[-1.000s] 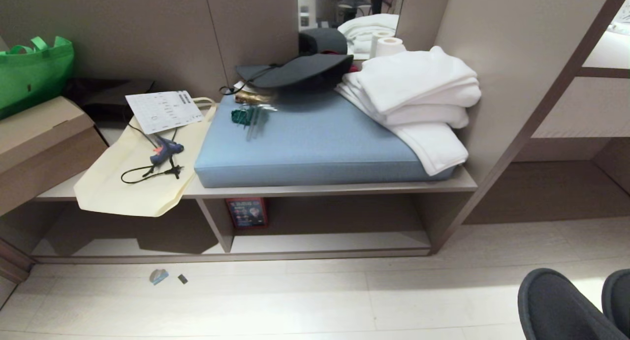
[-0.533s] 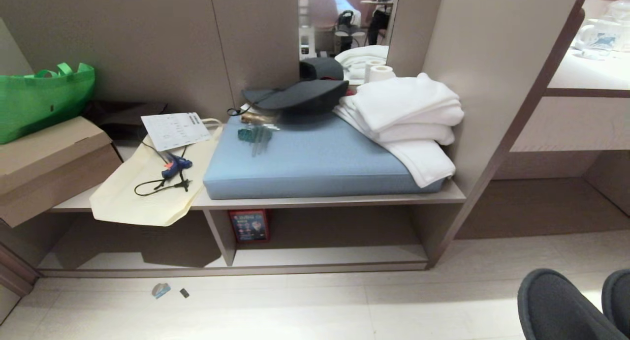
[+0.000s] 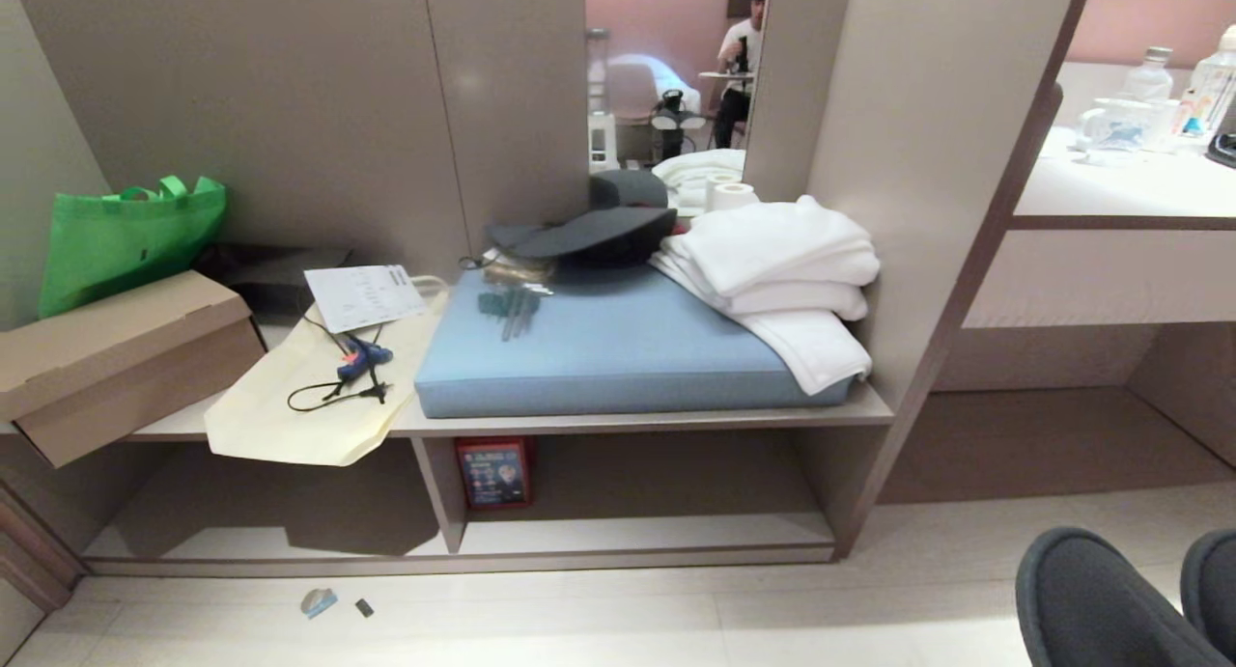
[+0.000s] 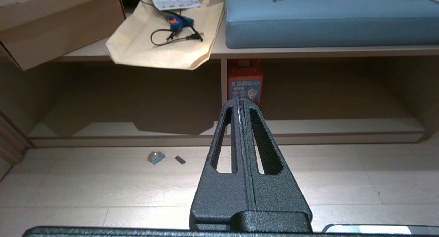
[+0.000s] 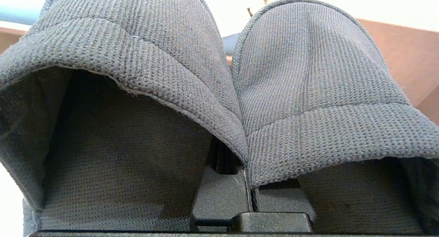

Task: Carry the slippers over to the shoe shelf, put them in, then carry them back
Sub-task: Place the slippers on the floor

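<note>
Carrying stage judged as under way: the slippers point(image 3: 1125, 599) are held up at the near right, clamped between the jaws of the right gripper point(image 5: 249, 196), toes pointing away, well apart from the shoe shelf point(image 3: 637, 532), whose low cubby shows only a red packet point(image 3: 493, 472) beside the divider. Placing in and bringing back are judged as not yet done. The pair is seen side by side and touching, grey knit fabric, rounded closed toes, open heels. The left gripper point(image 4: 239, 105) is parked, jaws clenched on nothing.
</note>
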`<state>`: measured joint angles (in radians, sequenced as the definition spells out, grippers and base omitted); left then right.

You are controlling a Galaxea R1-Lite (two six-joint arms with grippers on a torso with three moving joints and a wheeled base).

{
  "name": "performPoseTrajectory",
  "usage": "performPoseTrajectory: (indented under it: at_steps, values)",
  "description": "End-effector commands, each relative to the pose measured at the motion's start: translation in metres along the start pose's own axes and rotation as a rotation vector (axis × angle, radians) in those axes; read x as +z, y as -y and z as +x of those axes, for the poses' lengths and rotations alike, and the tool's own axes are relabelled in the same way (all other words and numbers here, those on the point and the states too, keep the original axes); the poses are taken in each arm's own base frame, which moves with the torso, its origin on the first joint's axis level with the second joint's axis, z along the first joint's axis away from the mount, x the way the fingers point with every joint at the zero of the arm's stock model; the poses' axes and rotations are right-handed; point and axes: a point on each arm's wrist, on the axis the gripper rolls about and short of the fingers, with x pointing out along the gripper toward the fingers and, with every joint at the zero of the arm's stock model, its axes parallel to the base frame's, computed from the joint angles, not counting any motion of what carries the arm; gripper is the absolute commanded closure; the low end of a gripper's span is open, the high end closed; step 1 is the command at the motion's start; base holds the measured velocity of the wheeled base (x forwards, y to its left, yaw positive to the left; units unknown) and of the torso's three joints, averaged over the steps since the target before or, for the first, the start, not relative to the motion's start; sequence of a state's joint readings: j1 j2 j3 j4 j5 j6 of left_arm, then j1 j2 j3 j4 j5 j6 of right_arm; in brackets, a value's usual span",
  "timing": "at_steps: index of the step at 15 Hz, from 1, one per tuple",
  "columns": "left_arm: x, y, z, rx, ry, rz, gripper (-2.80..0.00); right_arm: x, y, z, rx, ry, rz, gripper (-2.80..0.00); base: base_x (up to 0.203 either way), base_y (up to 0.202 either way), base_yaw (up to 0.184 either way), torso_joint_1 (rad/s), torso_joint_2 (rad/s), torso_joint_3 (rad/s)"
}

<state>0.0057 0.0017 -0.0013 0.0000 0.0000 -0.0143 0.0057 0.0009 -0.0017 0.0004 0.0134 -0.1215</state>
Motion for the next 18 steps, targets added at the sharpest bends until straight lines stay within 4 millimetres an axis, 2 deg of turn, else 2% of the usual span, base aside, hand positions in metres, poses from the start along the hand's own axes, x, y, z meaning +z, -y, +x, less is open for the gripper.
performPoseTrajectory:
  at_steps: [1, 6, 18]
  values:
    - [0.0000, 0.0000, 0.0001, 0.000, 0.002, -0.001, 0.00, -0.0001, 0.0000, 0.0001, 0.000, -0.002, 0.000, 0.00, 0.000, 0.000, 0.000, 0.005, 0.00, 0.198]
    - [0.0003, 0.0000, 0.0001, 0.000, 0.005, 0.003, 0.00, 0.0001, 0.0001, 0.0002, 0.000, 0.003, 0.006, 0.00, 0.000, 0.000, 0.000, 0.003, 0.00, 0.159]
    - [0.0003, 0.0000, 0.0001, 0.000, 0.005, 0.002, 0.00, -0.0004, 0.0001, 0.0002, -0.004, -0.002, 0.043, 0.00, 0.000, 0.000, 0.000, 0.001, 0.00, 0.006]
